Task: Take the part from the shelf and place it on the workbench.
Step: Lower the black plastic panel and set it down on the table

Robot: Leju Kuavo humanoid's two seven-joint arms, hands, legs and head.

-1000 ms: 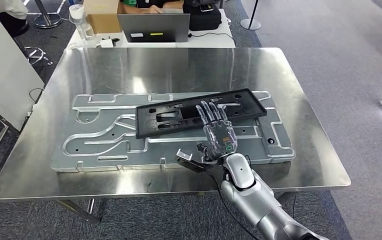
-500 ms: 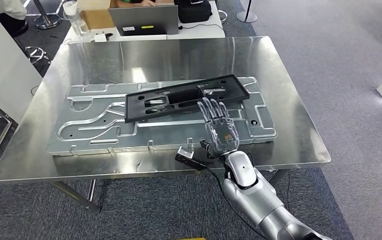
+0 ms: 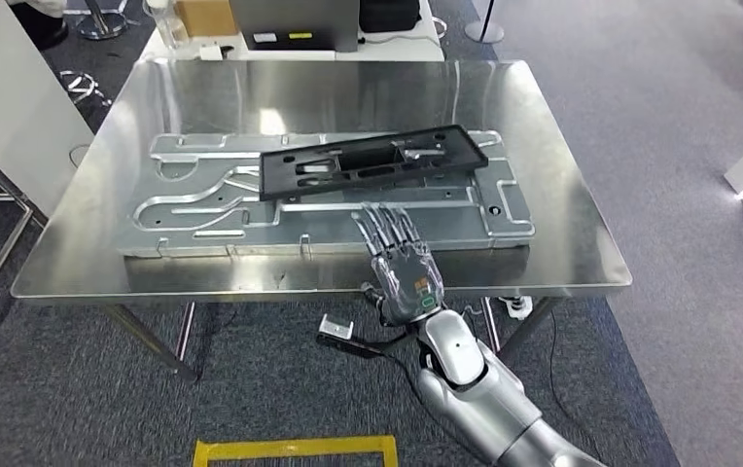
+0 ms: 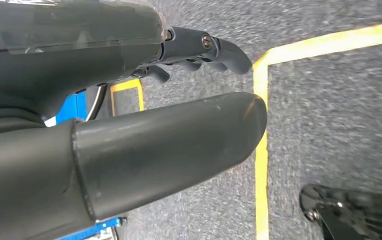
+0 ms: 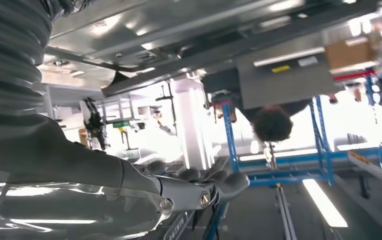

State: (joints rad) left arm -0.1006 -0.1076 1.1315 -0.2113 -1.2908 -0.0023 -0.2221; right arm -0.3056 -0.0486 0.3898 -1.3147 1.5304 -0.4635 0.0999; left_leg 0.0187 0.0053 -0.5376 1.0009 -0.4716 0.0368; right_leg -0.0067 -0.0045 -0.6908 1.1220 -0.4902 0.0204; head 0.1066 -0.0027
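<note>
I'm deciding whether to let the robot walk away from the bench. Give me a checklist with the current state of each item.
1. Black part lying on the workbench, on the grooved metal plate: ok.
2. Right hand holds nothing, fingers spread: ok.
3. Right hand off the part: ok.
4. Part fully supported, not overhanging the bench edge: ok.
5. Left hand empty: ok.
6. Cable hanging below the right wrist free of the bench legs: cannot tell.
</note>
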